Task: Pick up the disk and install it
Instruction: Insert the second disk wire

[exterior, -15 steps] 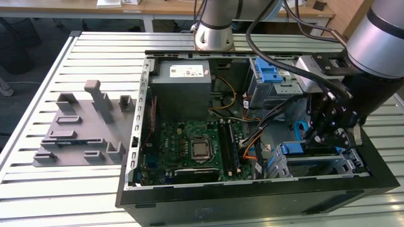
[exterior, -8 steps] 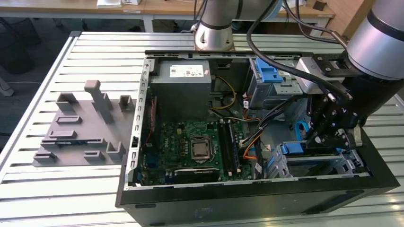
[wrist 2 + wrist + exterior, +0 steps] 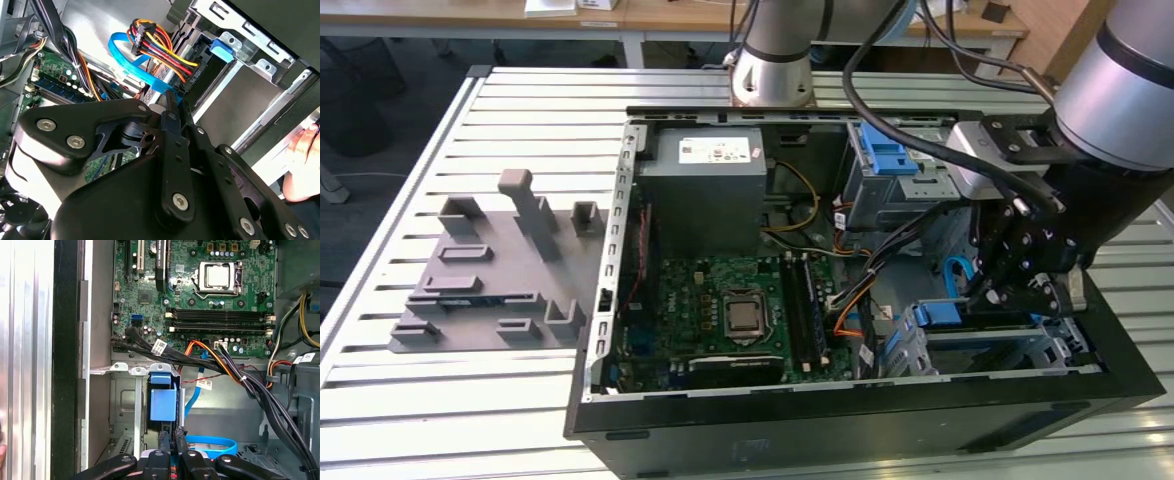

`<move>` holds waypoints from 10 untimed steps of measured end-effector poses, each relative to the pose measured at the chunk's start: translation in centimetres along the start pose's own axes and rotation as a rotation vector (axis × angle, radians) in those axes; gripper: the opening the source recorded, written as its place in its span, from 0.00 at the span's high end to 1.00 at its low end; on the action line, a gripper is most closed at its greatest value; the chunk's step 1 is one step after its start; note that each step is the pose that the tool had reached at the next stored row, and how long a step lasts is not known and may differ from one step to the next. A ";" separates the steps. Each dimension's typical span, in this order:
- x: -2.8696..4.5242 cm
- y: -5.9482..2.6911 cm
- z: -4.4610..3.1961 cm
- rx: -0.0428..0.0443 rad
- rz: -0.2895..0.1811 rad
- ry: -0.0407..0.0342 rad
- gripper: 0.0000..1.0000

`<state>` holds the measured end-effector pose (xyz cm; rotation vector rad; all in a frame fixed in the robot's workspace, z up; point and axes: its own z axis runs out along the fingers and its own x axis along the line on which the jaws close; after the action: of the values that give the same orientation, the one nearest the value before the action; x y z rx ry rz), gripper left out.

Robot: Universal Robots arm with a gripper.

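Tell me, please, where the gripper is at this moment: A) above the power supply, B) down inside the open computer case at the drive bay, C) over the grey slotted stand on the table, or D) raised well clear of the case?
B: in the exterior view the gripper is low inside the computer case, right at the blue-bracketed disk in the drive bay, far from the grey stand.

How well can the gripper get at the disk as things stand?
Probably yes. In the first wrist view the gripper sits right at the end of the disk, which stands in the metal bay. The cables run off to one side, not between them.
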<state>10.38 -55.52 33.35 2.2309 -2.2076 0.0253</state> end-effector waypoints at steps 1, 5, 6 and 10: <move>0.00 -0.01 0.02 0.0000 0.001 0.0000 0.84; 0.03 -0.01 0.08 -0.0001 0.004 0.0000 0.84; 0.04 -0.02 0.09 -0.0001 0.004 0.0000 0.84; 0.08 -0.02 0.26 -0.0001 0.005 0.0001 0.84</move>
<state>10.40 -55.61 33.09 2.2251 -2.2133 0.0252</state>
